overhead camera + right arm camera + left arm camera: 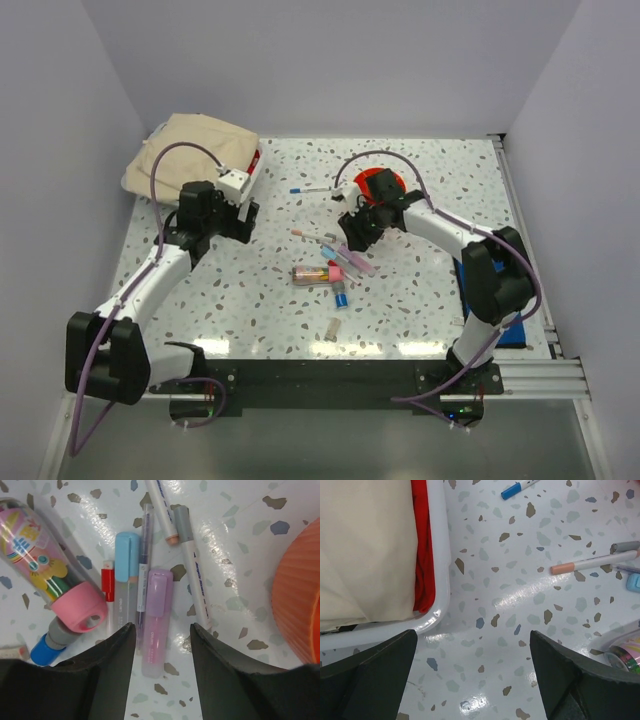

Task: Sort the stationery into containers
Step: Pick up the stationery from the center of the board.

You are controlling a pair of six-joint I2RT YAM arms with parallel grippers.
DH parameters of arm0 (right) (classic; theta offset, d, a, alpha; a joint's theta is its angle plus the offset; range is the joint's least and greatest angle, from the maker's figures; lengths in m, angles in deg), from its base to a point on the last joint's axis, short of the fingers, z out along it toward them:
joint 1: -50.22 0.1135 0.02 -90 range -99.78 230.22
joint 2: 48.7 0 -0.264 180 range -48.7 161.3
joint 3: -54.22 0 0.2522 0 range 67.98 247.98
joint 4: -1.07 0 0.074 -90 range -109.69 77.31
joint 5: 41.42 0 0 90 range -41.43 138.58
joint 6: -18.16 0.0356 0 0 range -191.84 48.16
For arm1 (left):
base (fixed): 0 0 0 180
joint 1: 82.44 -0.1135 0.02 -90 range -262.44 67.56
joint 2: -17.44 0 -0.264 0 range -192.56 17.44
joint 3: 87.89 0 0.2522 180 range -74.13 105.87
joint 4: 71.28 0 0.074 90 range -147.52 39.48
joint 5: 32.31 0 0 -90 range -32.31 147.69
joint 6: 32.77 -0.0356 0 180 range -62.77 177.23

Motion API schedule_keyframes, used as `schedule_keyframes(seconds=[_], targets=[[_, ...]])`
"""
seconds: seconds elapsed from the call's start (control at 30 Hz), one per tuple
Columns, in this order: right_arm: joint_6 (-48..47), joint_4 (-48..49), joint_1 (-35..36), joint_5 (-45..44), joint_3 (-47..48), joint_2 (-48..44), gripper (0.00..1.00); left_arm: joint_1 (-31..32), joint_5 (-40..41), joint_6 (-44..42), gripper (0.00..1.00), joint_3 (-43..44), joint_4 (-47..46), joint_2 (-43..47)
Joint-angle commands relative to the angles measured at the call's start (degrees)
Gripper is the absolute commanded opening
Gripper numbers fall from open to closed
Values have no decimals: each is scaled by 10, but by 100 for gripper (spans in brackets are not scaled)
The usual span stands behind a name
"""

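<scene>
The stationery lies in a cluster mid-table point(330, 262). My right gripper point(161, 626) point(352, 237) is open, low over the cluster, its fingers either side of a short pink marker point(156, 630). Beside it lie a blue marker point(126, 577), a thin violet pen point(143, 555), a small red cap point(108, 582), a grey-tipped white pen point(192, 570) and a clear tube with a pink cap point(42, 560) point(312, 273). The orange tub point(300, 595) point(380, 186) stands just behind. My left gripper point(473, 635) point(243, 222) is open and empty over bare table.
A beige cloth bundle point(190, 152) lies in a white-rimmed tray point(440, 580) at the back left, close to my left fingers. A blue-tipped pen point(308, 188) lies apart near the tub. A small cap point(332, 328) lies near the front. A blue mat point(500, 310) is at the right edge.
</scene>
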Motion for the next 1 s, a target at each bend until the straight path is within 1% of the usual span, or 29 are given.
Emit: schedule_keyframes(seconds=[0.0, 0.23, 0.4, 0.6, 0.97], targets=[[7, 15, 24, -46, 29, 19, 51, -23, -23, 22, 100, -5, -1, 17], [16, 17, 60, -71, 25, 40, 53, -44, -29, 31, 100, -9, 1, 21], [29, 21, 63, -94, 27, 56, 52, -55, -36, 43, 100, -12, -2, 23], [49, 20, 62, -95, 41, 79, 48, -57, -39, 45, 100, -18, -4, 23], [44, 19, 59, -134, 42, 102, 45, -58, -50, 56, 100, -21, -7, 14]])
